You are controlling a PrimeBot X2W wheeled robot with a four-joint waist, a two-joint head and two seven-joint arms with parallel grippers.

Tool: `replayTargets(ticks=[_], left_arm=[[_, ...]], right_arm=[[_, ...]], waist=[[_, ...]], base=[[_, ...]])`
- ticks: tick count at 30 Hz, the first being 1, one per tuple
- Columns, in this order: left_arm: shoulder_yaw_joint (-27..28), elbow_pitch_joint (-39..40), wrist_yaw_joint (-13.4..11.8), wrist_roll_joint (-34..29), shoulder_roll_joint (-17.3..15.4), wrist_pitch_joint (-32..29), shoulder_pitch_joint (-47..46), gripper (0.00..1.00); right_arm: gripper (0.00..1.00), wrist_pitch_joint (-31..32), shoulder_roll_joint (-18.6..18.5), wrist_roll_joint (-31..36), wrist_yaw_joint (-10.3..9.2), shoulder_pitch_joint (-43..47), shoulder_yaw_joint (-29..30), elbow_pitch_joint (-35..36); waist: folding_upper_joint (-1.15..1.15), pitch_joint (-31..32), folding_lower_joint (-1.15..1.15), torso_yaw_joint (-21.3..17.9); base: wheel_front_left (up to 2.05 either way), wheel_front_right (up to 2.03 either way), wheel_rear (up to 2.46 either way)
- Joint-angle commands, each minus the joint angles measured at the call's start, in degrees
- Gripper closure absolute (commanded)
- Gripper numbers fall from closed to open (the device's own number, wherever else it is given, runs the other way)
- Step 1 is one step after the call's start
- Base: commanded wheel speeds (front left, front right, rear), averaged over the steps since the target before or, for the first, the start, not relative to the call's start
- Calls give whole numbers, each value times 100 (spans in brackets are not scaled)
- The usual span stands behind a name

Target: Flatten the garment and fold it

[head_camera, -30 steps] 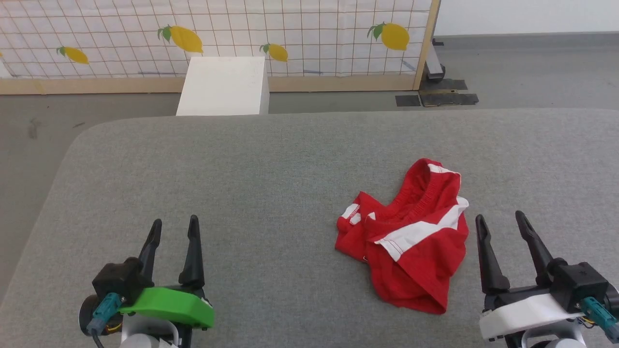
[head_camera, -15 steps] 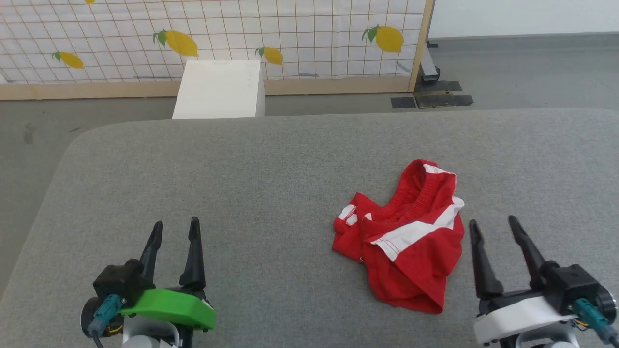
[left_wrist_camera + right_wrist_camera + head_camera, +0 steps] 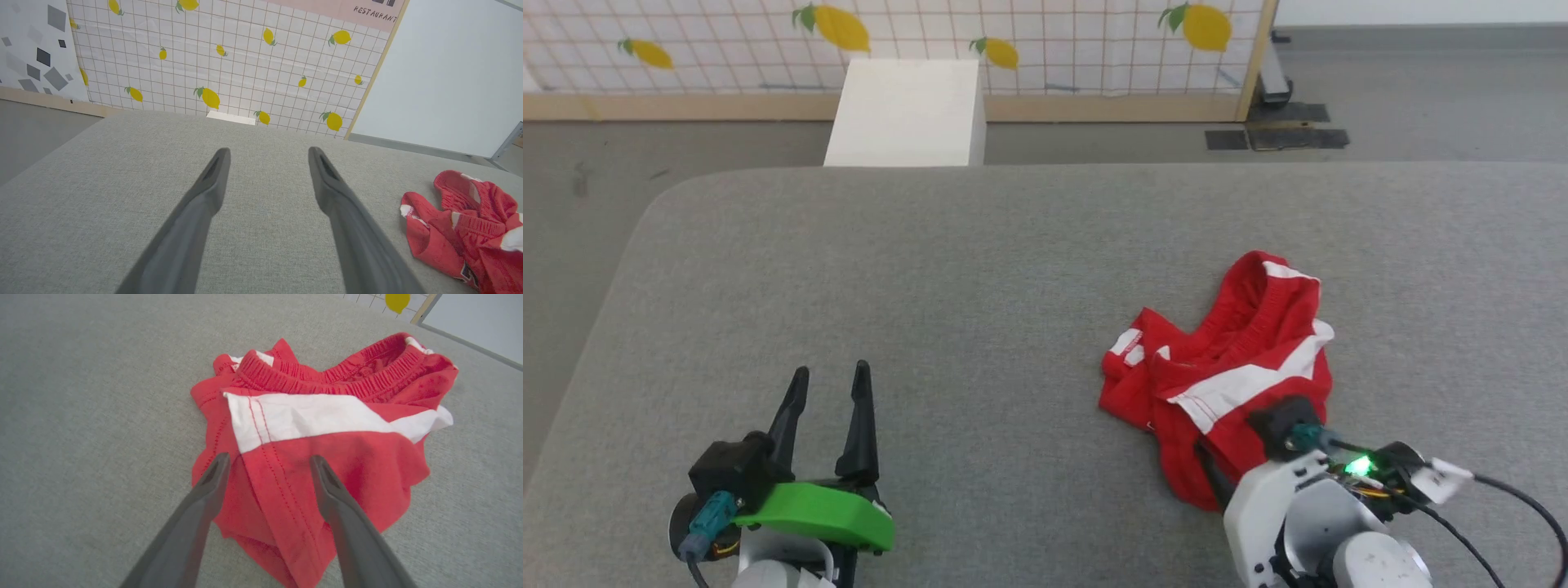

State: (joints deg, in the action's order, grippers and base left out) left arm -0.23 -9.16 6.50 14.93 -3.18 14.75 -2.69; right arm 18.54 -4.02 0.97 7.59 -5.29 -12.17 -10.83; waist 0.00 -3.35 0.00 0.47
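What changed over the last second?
Right gripper swung inward from the lower right to hang over the garment's near edge, jaws open, nothing gripped. The whole head view shifted too. Left gripper stayed put, open; garment lies crumpled as before.

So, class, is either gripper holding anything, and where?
Nothing is held: the right gripper is open over the garment, the left gripper open and apart from it.

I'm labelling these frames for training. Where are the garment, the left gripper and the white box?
garment [image 3: 310, 416], right wrist view, on its white stripe panel.
left gripper [image 3: 832, 371], head view, midway between its fingertips.
white box [image 3: 903, 106], head view, on its top face.
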Motion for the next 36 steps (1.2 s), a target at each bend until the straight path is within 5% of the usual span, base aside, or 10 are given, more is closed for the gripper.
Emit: replayTargets(ticks=[1,3,5,6,17,25,26,27,28,36], left_arm=[[-1,1,24,-77,21,25,-122,0],[-9,3,28,-71,24,25,-146,0],[-13,-8,31,-63,25,25,-149,0],[-16,-12,32,-61,26,25,-149,0],[17,-62,39,-49,29,25,-42,0],[-5,-55,37,-63,30,25,41,0],[-18,-53,38,-64,30,25,41,0],[-27,-52,38,-64,30,25,40,0],[-34,-52,40,-69,30,25,39,0],[-43,-57,50,-97,30,25,-4,0]], right_arm=[[0,166,-33,50,-10,-139,-50,-44],[0,393,-39,61,-10,-217,-55,-106],[81,494,-18,55,-10,-261,30,-108],[100,482,-6,50,-10,-276,63,-84],[100,-811,111,-781,-10,79,2110,839],[100,-452,113,-994,-10,683,3761,98],[89,-377,113,-979,-10,720,3865,-35],[19,-295,113,-959,-10,748,3910,-139],[0,-208,113,-967,-10,763,3954,-244],[0,-1861,113,-935,-10,653,3516,672]], waist=[[0,-110,0,104],[0,-149,0,146],[0,-161,0,183],[0,-166,0,196],[0,58,0,205],[0,213,0,33],[0,218,0,15],[0,219,0,4],[0,221,0,-11],[0,197,0,-63]], base=[[0,0,0],[0,0,0],[0,0,0],[0,0,0],[0,0,0],[0,0,0],[0,0,0],[0,0,0],[0,0,0],[0,0,0]])
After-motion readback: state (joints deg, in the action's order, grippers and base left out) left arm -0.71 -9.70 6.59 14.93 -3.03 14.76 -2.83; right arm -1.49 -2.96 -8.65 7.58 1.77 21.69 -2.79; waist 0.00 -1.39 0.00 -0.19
